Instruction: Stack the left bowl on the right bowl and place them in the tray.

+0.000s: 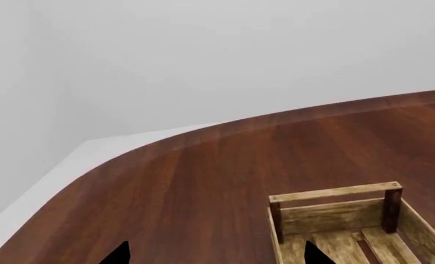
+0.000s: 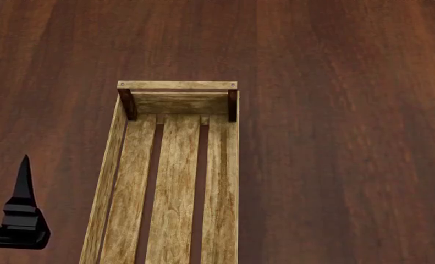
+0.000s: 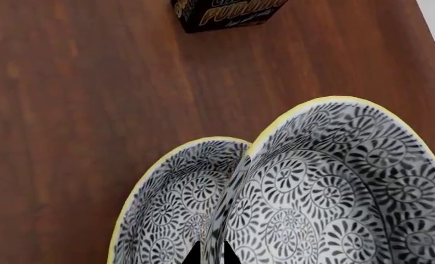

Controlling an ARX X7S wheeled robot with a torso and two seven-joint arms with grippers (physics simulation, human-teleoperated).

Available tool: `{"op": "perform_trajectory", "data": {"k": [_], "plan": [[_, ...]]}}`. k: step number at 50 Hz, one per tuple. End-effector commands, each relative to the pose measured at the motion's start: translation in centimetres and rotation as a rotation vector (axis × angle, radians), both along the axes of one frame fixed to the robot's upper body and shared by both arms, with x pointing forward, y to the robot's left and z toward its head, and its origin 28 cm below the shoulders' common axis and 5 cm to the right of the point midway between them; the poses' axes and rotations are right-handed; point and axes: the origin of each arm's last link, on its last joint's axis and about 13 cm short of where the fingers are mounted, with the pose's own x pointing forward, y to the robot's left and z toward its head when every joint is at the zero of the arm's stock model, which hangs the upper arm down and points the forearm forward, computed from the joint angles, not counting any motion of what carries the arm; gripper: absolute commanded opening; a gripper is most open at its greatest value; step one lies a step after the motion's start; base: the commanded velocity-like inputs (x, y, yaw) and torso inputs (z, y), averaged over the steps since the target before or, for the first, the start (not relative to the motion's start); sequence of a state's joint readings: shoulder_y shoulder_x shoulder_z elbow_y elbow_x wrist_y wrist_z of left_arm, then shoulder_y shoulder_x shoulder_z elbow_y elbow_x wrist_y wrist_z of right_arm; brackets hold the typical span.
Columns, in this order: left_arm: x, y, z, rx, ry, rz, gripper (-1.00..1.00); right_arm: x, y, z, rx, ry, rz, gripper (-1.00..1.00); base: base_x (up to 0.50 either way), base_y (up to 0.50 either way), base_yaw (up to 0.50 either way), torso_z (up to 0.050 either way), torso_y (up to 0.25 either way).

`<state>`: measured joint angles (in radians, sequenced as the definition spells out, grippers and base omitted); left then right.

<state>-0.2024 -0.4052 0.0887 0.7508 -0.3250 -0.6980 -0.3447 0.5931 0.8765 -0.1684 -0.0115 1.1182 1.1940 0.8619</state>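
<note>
The tray (image 2: 175, 181) lies on the dark wooden table (image 2: 335, 110), in the middle of the head view, with its long side running from near to far. It is made of light wood slats, with low plank sides and two dark corner posts at its far end. Its near end is cut off by the edge of the picture. Nothing is inside the part of the tray that is visible.

The left gripper (image 1: 215, 254) is at the left of the tray and near to it, above the table. In the left wrist view two dark fingertips (image 1: 118, 254) show, well apart from each other, so the fingers are spread and hold nothing. One tip appears in front of the tray's slats, the other over bare table. In the head view only one black pointed finger is seen, left of the tray.

The right gripper (image 3: 210, 256) does not appear in the head view. In the right wrist view its two small dark tips stand close together on the rim between two bowls, and they seem to pinch the rim of the right bowl (image 3: 335, 192). The left bowl (image 3: 177, 209) is just beside it and partly behind it; whether they touch I cannot tell. Both bowls have a black spiral pattern and a yellow rim. Farther on the table stands a dark pudding box (image 3: 228, 12), apart from the bowls.
</note>
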Motion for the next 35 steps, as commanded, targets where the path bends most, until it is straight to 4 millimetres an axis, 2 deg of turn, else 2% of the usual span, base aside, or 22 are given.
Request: {"op": "perform_trajectory", "data": {"k": [1, 35], "plan": [[-0.1, 0.0, 0.1, -0.001, -0.003, 0.001, 1.00, -0.4, -0.3, -0.4, -0.026, 0.012, -0.015, -1.00, 0.00, 0.00, 0.00, 0.000, 0.000], [-0.1, 0.0, 0.1, -0.001, -0.003, 0.003, 1.00, 0.3, 0.4, -2.8, -0.024, 0.076, 0.025, -1.00, 0.00, 0.00, 0.00, 0.000, 0.000]]}}
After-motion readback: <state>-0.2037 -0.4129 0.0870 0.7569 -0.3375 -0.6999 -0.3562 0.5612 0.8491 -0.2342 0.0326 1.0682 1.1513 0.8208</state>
